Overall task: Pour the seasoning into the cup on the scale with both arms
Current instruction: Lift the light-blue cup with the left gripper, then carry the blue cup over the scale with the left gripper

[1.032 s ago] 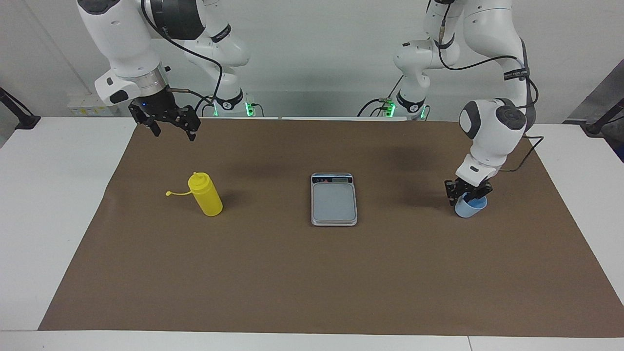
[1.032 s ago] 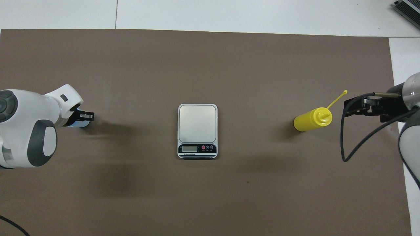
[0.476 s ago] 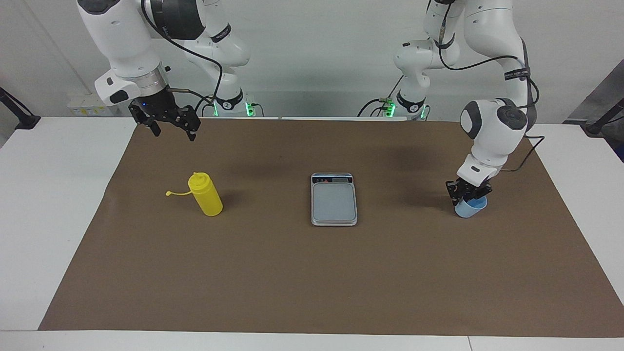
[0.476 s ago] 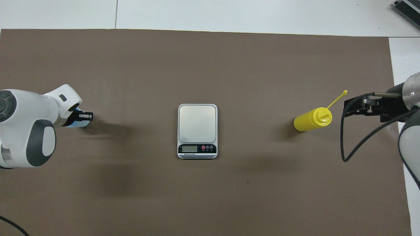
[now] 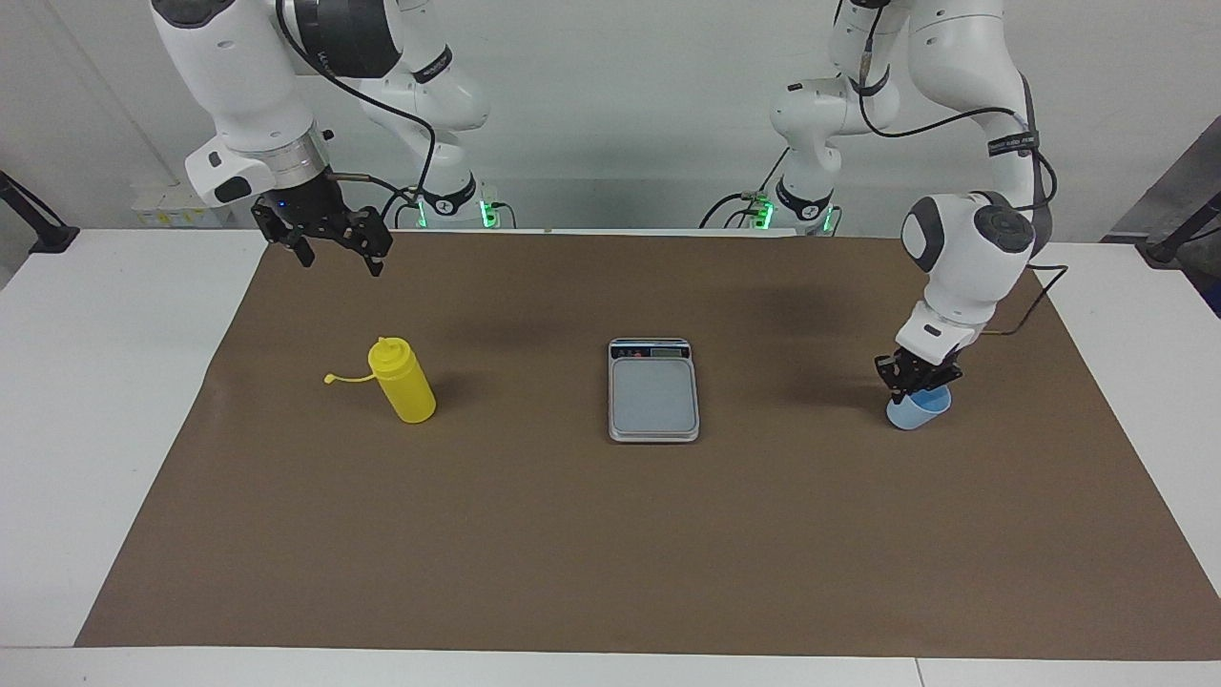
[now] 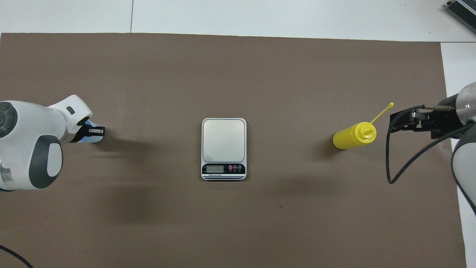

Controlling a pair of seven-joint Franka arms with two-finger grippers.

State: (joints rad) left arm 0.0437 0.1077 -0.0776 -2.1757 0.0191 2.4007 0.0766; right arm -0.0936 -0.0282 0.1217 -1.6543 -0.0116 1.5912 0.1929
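A brown mat (image 5: 610, 534) covers the white table (image 5: 95, 382). The scale (image 5: 653, 389) lies at mid-mat, display strip toward the robots' edge; its lettering is too small to read. The yellow seasoning bottle (image 5: 404, 382) stands toward the right arm's end, cap strap pointing to that edge. The right gripper (image 5: 329, 250) hangs over the mat's robot-side edge, fingers wide. The left gripper (image 5: 914, 380), fingers pinched on the rim, holds the light-blue cup (image 5: 918, 408) at the left arm's end.

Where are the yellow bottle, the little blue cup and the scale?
yellow bottle (image 5: 405, 386), facing view, middle of its body
blue cup (image 5: 918, 411), facing view, its side wall
scale (image 6: 223, 140), overhead view, its weighing plate
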